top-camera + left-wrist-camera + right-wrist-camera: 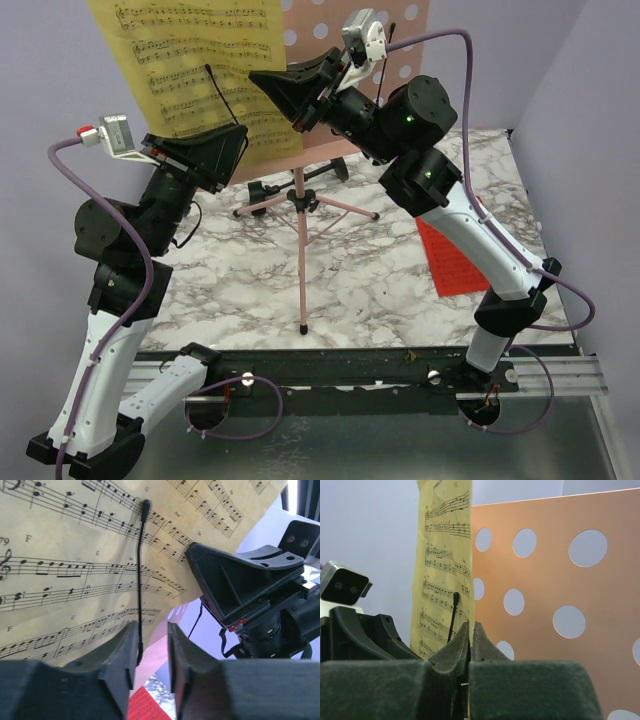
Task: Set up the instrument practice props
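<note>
The pink perforated music stand (332, 40) stands on thin tripod legs at the back middle of the table. A yellow sheet-music page (190, 55) is held upright against its left part. My right gripper (264, 80) is shut on the page's right edge; in the right wrist view the page (445, 555) runs down between the closed fingers of that gripper (471, 626), beside the stand (560, 580). My left gripper (240, 137) is open just below the page (60, 555), its jaws (152, 630) holding nothing. A thin black page-holder arm of the stand rises in front of the page. A red page (455, 255) lies flat on the right.
The marble tabletop (350, 290) ends at a black rail along the near edge. Purple walls close in behind and to the right. A tripod leg of the stand (303, 325) reaches toward the near edge. The right gripper's body (240, 585) is close beside the left fingers.
</note>
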Controlling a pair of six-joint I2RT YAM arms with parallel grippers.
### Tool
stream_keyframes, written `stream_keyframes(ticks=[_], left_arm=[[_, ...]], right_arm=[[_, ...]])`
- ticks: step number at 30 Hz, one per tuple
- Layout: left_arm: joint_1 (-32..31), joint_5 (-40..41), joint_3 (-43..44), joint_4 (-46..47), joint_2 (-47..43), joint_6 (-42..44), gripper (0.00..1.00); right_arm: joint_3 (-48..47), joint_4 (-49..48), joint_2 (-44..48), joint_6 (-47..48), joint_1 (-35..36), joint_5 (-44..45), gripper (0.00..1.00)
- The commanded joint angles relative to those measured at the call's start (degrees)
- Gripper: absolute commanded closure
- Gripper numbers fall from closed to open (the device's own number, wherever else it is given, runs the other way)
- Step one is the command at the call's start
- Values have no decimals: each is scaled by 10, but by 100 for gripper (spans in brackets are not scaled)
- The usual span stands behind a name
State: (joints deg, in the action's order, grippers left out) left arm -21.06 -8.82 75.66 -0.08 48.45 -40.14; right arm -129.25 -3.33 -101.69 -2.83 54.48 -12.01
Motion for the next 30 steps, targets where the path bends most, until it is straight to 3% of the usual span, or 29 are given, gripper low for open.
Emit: stream_keyframes(ticks=[1,5,8,10,13,15,20,25,27,30], left_arm=[[0,5,1,6,-15,-6,60],[0,3,4,2,-21,-6,53],[0,0,-1,-17,-36,-4,43],[0,-1,-8,-29,-56,-1,35],[0,-1,-7,-59,-86,9,23],[0,-4,8,-98,-98,20,18],[-1,-37,14,-157,-128,31,14],[-4,-147,-48,-173,-169,72,7],[-5,-196,-79,-182,-192,88,7],[-6,-250,-134,-193,-228,103,6]], right_arm=[[-9,-7,1,12,6,10,99],[-17,0,-1,12,6,11,94],[-28,18,-1,14,7,14,83],[-41,52,2,9,6,21,72],[-56,120,17,7,8,39,45],[-36,158,47,14,7,67,34],[52,244,144,39,7,136,28],[279,261,326,66,8,88,27],[398,258,406,95,8,65,20],[573,259,495,105,7,100,16]])
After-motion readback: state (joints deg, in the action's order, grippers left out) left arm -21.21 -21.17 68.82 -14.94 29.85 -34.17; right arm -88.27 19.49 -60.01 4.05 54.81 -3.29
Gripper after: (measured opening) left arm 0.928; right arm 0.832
